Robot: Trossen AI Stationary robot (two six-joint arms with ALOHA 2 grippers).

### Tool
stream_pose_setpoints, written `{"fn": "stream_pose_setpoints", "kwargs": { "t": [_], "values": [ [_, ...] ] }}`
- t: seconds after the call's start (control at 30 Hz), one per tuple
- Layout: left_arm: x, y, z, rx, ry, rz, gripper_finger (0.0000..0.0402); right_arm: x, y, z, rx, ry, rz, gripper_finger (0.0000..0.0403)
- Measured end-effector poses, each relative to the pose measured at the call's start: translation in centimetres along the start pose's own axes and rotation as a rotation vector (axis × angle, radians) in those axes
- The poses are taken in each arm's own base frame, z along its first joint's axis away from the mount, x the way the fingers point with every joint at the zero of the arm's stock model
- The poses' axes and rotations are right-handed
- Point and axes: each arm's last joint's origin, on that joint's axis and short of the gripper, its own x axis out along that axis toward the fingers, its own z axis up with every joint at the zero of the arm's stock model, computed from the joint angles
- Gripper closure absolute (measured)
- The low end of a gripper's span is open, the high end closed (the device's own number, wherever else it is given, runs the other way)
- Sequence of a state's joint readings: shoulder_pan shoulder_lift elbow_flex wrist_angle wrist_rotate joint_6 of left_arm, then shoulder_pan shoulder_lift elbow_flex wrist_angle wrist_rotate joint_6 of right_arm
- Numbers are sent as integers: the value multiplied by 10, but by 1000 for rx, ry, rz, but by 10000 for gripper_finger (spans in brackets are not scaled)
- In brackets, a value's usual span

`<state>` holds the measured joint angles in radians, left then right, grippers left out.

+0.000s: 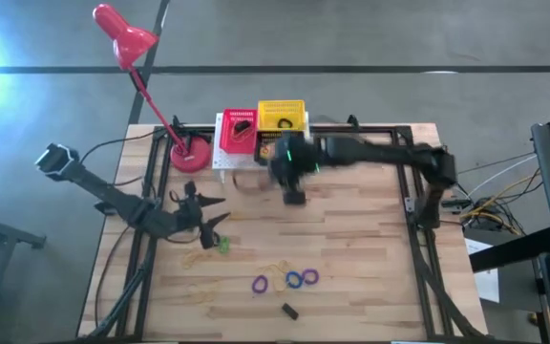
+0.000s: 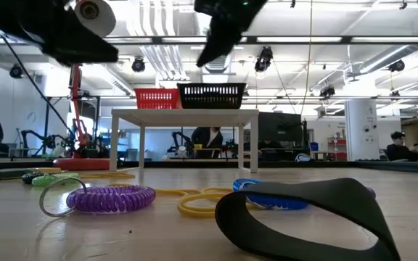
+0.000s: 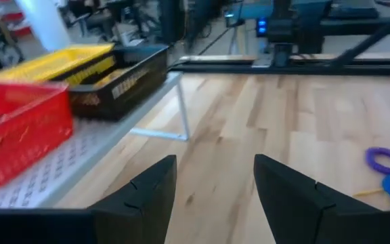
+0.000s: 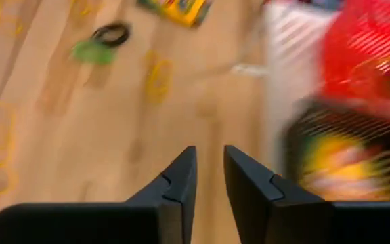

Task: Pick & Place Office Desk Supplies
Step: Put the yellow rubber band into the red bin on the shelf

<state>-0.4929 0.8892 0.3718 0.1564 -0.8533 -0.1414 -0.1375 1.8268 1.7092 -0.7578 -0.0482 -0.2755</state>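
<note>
Loose loops lie on the wooden table's near half: two purple ones (image 1: 260, 284), a blue one (image 1: 299, 278), a green one (image 1: 222, 244), thin yellow rubber bands (image 1: 199, 258) and a small black block (image 1: 289, 310). A yellow-and-green crayon box (image 4: 178, 9) lies flat near a black loop (image 4: 110, 32). My left gripper (image 1: 213, 215) (image 3: 215, 163) hovers open at the table's left, with nothing between its fingers. My right gripper (image 1: 294, 191) (image 4: 210, 152) hangs above the table just in front of the rack, tilted downward, its fingers a narrow gap apart and holding nothing.
A white perforated rack (image 1: 220, 153) stands at the table's far edge, carrying a red basket (image 1: 238, 132) and a yellow basket (image 1: 282, 117). A red desk lamp (image 1: 122, 38) rises from its base (image 1: 190, 153) at the far left. Bare wood lies at the table's right.
</note>
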Motion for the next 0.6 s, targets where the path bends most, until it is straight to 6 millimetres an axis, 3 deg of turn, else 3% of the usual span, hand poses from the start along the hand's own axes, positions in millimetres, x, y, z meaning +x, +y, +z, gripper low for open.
{"fn": "stream_pose_setpoints", "kwargs": {
  "t": [0.17, 0.33, 0.47, 0.6],
  "values": [
    [0, -8, 6, 58, 73, -50, 202, 15, 82, -44, 60, -19, -29, 360],
    [3, -7, -8, 0, 334, -78, 202, 35, 151, -96, 150, -176, -23, 371],
    [16, 1, -24, -84, 502, -24, 202, 52, 186, -133, 245, -412, -11, 371],
    [39, 12, -41, -138, 652, -7, 202, 69, 199, -157, 290, -683, -96, 371]
  ]
}}
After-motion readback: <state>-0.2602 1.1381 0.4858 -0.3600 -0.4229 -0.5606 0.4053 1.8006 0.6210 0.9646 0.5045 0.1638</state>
